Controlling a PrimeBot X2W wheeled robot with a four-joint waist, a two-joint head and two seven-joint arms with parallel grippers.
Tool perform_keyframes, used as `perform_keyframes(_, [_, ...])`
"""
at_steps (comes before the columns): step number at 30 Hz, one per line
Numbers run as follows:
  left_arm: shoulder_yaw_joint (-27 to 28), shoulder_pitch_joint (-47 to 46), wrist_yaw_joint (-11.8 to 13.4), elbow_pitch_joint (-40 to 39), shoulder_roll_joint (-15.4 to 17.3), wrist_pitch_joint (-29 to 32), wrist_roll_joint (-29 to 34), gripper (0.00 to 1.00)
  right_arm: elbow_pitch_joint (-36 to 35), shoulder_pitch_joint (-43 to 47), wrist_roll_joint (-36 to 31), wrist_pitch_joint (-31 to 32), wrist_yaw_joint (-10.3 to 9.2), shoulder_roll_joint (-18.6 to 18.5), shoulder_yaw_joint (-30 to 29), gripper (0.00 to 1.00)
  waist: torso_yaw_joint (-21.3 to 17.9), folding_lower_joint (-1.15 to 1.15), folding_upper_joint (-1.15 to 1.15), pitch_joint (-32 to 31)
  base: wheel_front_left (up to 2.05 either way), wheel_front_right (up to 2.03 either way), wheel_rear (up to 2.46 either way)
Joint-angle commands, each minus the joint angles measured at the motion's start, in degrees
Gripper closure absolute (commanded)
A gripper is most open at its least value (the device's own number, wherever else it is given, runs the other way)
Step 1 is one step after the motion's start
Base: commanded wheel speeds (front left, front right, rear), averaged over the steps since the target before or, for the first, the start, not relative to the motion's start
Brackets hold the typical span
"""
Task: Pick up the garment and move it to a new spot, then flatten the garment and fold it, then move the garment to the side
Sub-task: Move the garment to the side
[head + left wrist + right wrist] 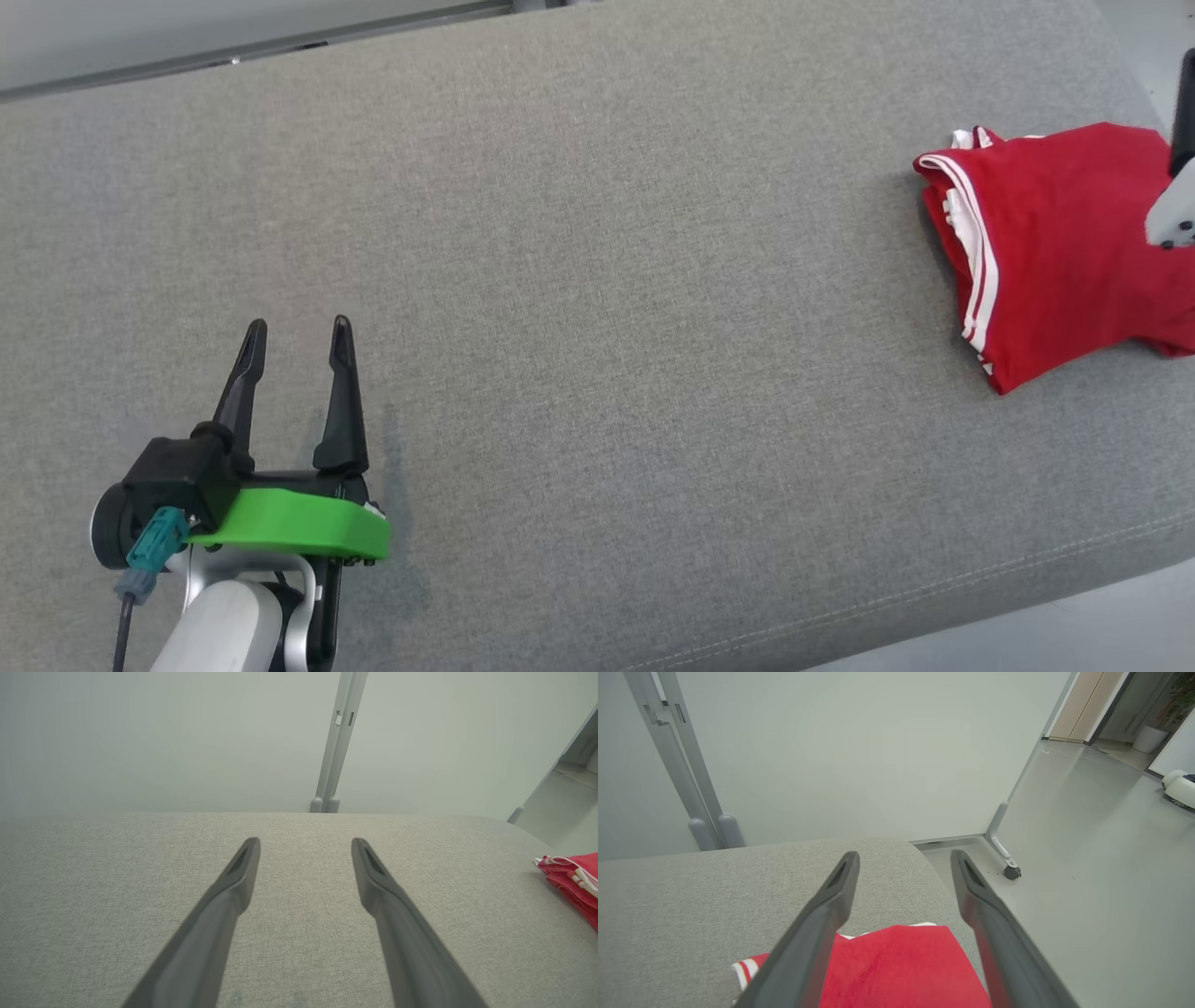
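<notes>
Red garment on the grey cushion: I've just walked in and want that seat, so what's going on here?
A two-armed robot is handling the red garment, which lies folded near the right end of the grey cushion. Its right pincer hangs open above it, holding nothing. Its left pincer, also open, sits over bare cushion well to the left. Folding and moving aside look done.

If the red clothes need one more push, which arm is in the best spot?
Probably the right. The right gripper hangs open just above the folded red garment at the right end of the cushion, while the left gripper, also open, sits far off to the left.
</notes>
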Motion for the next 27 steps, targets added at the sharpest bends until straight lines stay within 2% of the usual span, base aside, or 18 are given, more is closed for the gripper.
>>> perform_keyframes(1, [0.09,-0.22,-0.01,0.74,-0.41,-0.64,-0.31,0.00,-1.14,1.92,-1.12,-0.10,-0.09,0.90,-0.35,0.00,-0.06,0.00,0.00,-4.54,0.00,0.00,0.00])
perform_keyframes(5, [0.56,1.22,0.07,2.76,-1.75,-1.49,-1.57,0.00,-4.57,4.62,-2.38,-0.10,-0.09,3.74,0.52,0.00,0.39,0.00,0.00,-8.01,0.00,0.00,0.00])
perform_keyframes(8, [0.94,2.39,-0.64,4.21,-2.55,-1.84,-2.81,0.00,-7.56,6.81,-0.51,-0.11,-0.09,5.93,2.07,0.00,0.67,0.00,0.00,-10.31,0.00,0.00,0.00])
perform_keyframes(13, [1.29,4.50,-0.36,6.56,-3.01,-2.39,-2.96,0.00,-13.66,12.49,2.47,0.28,-0.09,8.45,4.94,0.00,1.22,0.00,0.00,-13.73,0.00,0.00,0.00])
perform_keyframes(18, [1.98,6.61,0.12,7.54,-3.14,-2.82,-2.79,0.00,-22.84,19.17,3.70,1.93,-0.09,9.34,7.88,0.00,1.52,0.00,0.00,-15.75,0.00,0.00,0.00])
perform_keyframes(23, [2.67,8.41,0.90,7.25,-3.64,-3.08,-1.89,0.00,-33.46,27.01,3.29,4.75,-0.09,11.57,7.12,0.00,2.28,0.00,0.00,-16.65,0.00,0.00,0.00])
perform_keyframes(24, [2.79,9.07,0.98,6.82,-3.89,-3.16,-1.49,0.00,-37.65,30.51,2.41,5.92,-0.09,12.92,6.60,0.00,2.75,0.00,0.00,-16.90,0.00,0.00,0.00])
perform_keyframes(27, [2.96,10.52,1.28,6.25,-4.05,-3.25,-0.83,0.00,-43.42,35.83,0.98,7.62,-0.09,15.67,6.49,0.00,3.49,0.00,0.00,-17.02,0.00,0.00,0.00])
